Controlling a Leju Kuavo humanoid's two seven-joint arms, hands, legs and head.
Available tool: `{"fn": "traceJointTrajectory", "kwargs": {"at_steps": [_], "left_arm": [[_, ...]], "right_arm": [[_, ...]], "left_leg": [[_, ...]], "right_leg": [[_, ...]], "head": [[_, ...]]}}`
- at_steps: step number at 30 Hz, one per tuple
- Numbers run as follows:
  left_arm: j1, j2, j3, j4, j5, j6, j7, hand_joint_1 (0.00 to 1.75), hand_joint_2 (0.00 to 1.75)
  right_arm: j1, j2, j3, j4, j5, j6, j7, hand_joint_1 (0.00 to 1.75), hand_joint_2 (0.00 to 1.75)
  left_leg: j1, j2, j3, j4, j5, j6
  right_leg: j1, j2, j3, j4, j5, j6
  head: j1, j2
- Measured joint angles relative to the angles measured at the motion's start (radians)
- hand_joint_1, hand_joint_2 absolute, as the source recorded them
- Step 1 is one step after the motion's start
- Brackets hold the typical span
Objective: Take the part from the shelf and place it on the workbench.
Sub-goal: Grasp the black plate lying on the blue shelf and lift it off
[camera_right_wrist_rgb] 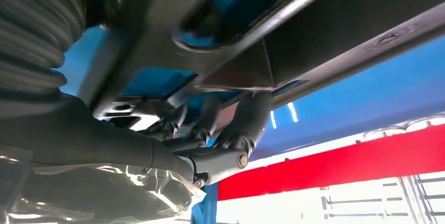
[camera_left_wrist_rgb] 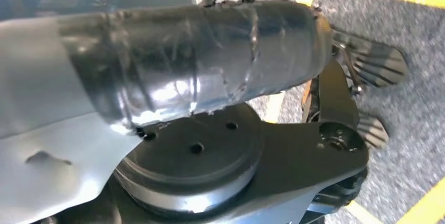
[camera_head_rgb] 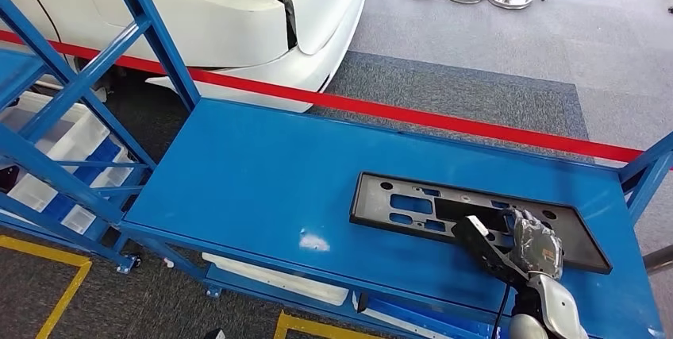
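the part (camera_head_rgb: 413, 206), a flat black rectangular panel with several cut-out openings, lies flat on the blue counter (camera_head_rgb: 262, 172), toward the end of it farthest from the blue shelf (camera_head_rgb: 71, 129). the right hand (camera_head_rgb: 520, 237) rests on the part's near edge, at the end away from the shelf, and in the right wrist view its dark fingers (camera_right_wrist_rgb: 246, 121) curl against the panel (camera_right_wrist_rgb: 336, 30); whether they truly grip it or only touch it i cannot tell. the left hand (camera_left_wrist_rgb: 362, 66) hangs away from the counter over grey carpet with yellow floor lines, and its fingers look spread with nothing in them. beyond the part, past the counter's far edge, a red strip (camera_head_rgb: 444, 121) is stretched in the air above the floor, and a white car body (camera_head_rgb: 238, 13) stands beyond it.
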Motion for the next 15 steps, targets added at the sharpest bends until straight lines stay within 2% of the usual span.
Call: {"fn": "traceJointTrajectory", "kwargs": {"at_steps": [2, 3, 4, 5, 6, 7, 8, 9, 10, 12, 14, 15], "left_arm": [[0.0, 0.001, 0.0, 0.0, -0.003, 0.0, 0.0, 0.0, 0.0], [0.001, 0.002, 0.0, 0.0, -0.004, 0.0, 0.0, 0.0, 0.0], [0.003, 0.003, 0.0, 0.0, -0.004, 0.0, 0.0, 0.0, 0.0], [0.004, 0.004, 0.001, 0.0, -0.004, 0.0, -0.001, 0.0, 0.0], [0.005, 0.004, 0.001, 0.0, -0.004, 0.0, -0.001, 0.0, 0.0], [0.004, 0.005, 0.001, 0.0, -0.004, 0.001, -0.001, 0.0, 0.0], [0.003, 0.006, 0.001, 0.0, -0.004, 0.001, -0.001, 0.0, 0.0], [0.002, 0.006, 0.002, 0.0, -0.004, 0.001, -0.001, 0.0, 0.0], [0.002, 0.006, 0.002, 0.0, -0.004, 0.001, -0.001, 0.0, 0.0], [0.003, 0.004, 0.002, 0.0, -0.004, 0.001, -0.001, 0.0, 0.0], [0.002, -0.001, 0.003, 0.0, -0.005, 0.001, -0.003, 0.0, 0.0], [0.001, -0.003, 0.004, 0.0, -0.006, 0.001, -0.005, 0.0, 0.0]], "right_arm": [[-0.002, 0.0, 0.0, 0.0, -0.01, 0.004, 0.004, 1.75, 1.75], [-0.002, 0.0, 0.001, 0.0, -0.014, 0.005, 0.005, 1.75, 1.75], [-0.002, -0.001, 0.001, 0.0, -0.017, 0.006, 0.005, 1.75, 1.75], [-0.002, -0.001, 0.001, 0.0, -0.022, 0.006, 0.006, 1.75, 1.75], [-0.001, -0.001, 0.0, 0.0, -0.027, 0.006, 0.008, 1.75, 1.75], [0.0, -0.002, 0.0, -0.001, -0.032, 0.006, 0.009, 1.75, 1.75], [0.0, -0.003, -0.001, -0.001, -0.036, 0.006, 0.011, 1.75, 1.75], [0.002, -0.004, -0.001, -0.002, -0.039, 0.005, 0.012, 1.75, 1.75], [0.002, -0.006, -0.002, -0.002, -0.041, 0.005, 0.012, 1.75, 1.75], [0.005, -0.009, -0.003, -0.004, -0.051, 0.001, 0.009, 1.75, 1.75], [0.007, -0.01, -0.005, -0.009, -0.094, -0.017, -0.012, 1.75, 1.75], [0.009, -0.01, -0.006, -0.013, -0.133, -0.033, -0.033, 1.75, 1.75]], "left_leg": [[0.0, 0.0, -0.076, 0.131, -0.055, -0.002], [0.0, 0.0, -0.1, 0.162, -0.059, -0.002], [0.0, 0.0, -0.107, 0.16, -0.045, -0.001], [0.0, 0.0, -0.093, 0.116, -0.01, 0.001], [0.0, 0.0, -0.067, 0.046, 0.038, 0.004], [-0.001, 0.0, -0.04, -0.023, 0.072, 0.008], [-0.003, 0.0, -0.02, -0.078, 0.093, 0.012], [-0.004, 0.0, -0.011, -0.107, 0.103, 0.016], [-0.006, 0.0, -0.01, -0.114, 0.099, 0.019], [-0.004, 0.001, -0.009, -0.118, 0.112, 0.03], [0.001, 0.004, -0.005, -0.124, 0.117, 0.04], [0.003, 0.004, -0.005, -0.126, 0.118, 0.043]], "right_leg": [[0.003, -0.001, 0.004, 0.0, -0.004, -0.006], [0.005, 0.0, 0.006, 0.0, -0.007, -0.007], [0.007, 0.001, 0.008, 0.001, -0.009, -0.008], [0.008, 0.002, 0.012, 0.002, -0.012, -0.007], [0.009, 0.003, 0.015, 0.004, -0.015, -0.005], [0.01, 0.003, 0.018, 0.007, -0.019, -0.002], [0.011, 0.004, 0.017, 0.01, -0.022, 0.002], [0.012, 0.004, 0.014, 0.014, -0.024, 0.006], [0.013, 0.004, 0.012, 0.016, -0.026, 0.011], [0.013, 0.006, 0.009, 0.02, -0.031, 0.021], [0.012, 0.006, -0.014, 0.07, -0.066, 0.034], [0.01, 0.006, -0.041, 0.127, -0.097, 0.041]], "head": [[-0.001, 0.0], [-0.002, 0.0], [-0.002, 0.0], [-0.002, 0.0], [-0.002, 0.0], [-0.001, 0.0], [-0.001, 0.0], [0.0, 0.0], [0.0, 0.0], [-0.001, 0.0], [0.003, 0.0], [0.005, 0.0]]}}
